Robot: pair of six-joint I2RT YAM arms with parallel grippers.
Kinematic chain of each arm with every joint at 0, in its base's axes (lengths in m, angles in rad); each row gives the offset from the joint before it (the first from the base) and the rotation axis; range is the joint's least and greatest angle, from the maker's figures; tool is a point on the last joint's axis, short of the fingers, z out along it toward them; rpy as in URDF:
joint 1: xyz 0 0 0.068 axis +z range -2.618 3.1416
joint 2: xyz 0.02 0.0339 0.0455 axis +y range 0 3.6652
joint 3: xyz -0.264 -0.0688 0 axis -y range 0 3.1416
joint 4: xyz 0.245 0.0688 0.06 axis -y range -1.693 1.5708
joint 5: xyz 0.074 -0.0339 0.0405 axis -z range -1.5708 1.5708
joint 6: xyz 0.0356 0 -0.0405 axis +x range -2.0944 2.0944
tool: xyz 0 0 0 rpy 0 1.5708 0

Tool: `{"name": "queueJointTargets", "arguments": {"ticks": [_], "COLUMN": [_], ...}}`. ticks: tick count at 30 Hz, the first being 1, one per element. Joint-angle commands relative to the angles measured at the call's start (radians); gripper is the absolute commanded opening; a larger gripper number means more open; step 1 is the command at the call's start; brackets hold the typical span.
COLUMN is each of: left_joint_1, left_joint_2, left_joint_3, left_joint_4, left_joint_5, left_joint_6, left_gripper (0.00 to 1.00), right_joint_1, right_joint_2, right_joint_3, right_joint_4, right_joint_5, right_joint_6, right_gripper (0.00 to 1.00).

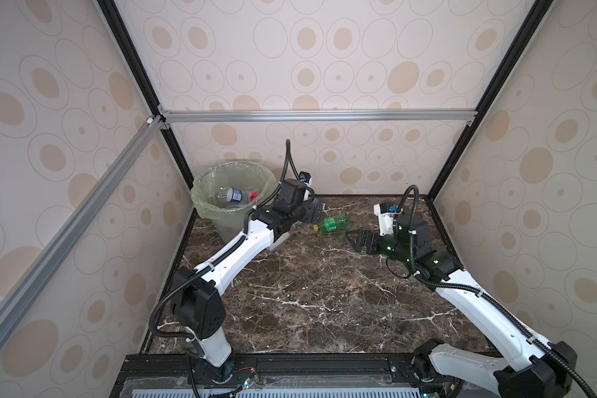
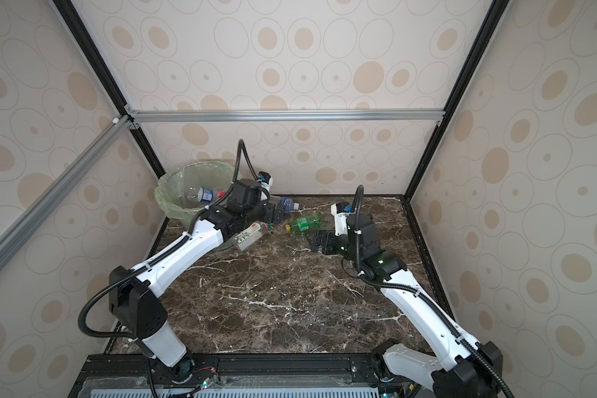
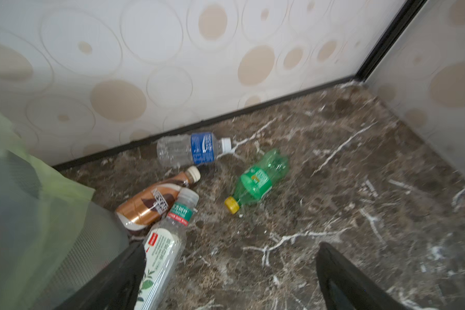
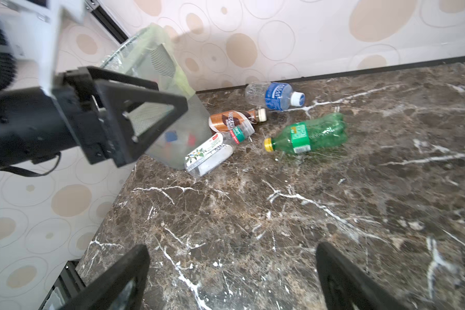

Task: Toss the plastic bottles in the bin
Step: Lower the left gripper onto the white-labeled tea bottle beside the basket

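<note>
The bin [image 1: 200, 196] [image 2: 168, 203] stands in the back left corner. Inside it lie a blue-labelled bottle [image 1: 235, 195] and something red. On the marble beside it lie four plastic bottles: a green one [image 1: 333, 222] [image 3: 258, 179] [image 4: 312, 134], a clear blue-labelled one [image 2: 286, 203] [image 3: 196, 147] [image 4: 274, 95], a brown one [image 3: 151, 204] [image 4: 231, 119] and a white-labelled one [image 2: 247, 237] [image 3: 164, 247] [image 4: 212, 153]. My left gripper [image 1: 312, 212] [image 3: 230, 249] hangs open over this group, holding nothing. The right gripper [image 1: 350, 237] [image 4: 232, 247] is open and empty, just right of the green bottle.
Patterned walls close in the back and both sides of the dark marble table [image 1: 324, 303]. The left arm's white link [image 1: 235, 255] slants across the left part of the table, past the bin.
</note>
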Motion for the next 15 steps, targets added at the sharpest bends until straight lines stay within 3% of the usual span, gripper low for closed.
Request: {"name": "queueJointTargets", "arguments": {"ticks": [1,6,9,15], "left_joint_1": [-0.016,-0.042,-0.041,-0.020], "left_joint_2": [0.065,0.208,0.307,0.410], "left_joint_3": [0.061,0.120,0.165,0.207], "left_joint_4": [-0.123,-0.189,-0.233,-0.253], "left_joint_5": [-0.123,-0.248,-0.401,-0.466], "left_joint_6": [0.058,0.103,0.121,0.133], "left_gripper": [0.99,0.99,0.99,0.99], "right_joint_1": [-0.003,-0.003,-0.005,-0.005], "right_joint_2": [-0.021,-0.034,-0.032,-0.021], "right_joint_3": [-0.031,-0.069,-0.091,-0.123], "right_joint_4": [-0.039,-0.026,0.004,0.037], "right_joint_5": [-0.015,-0.023,-0.050,-0.081], "right_joint_6": [-0.017,-0.009,0.009,0.028], "right_gripper": [1.00,1.00,1.00,1.00]}}
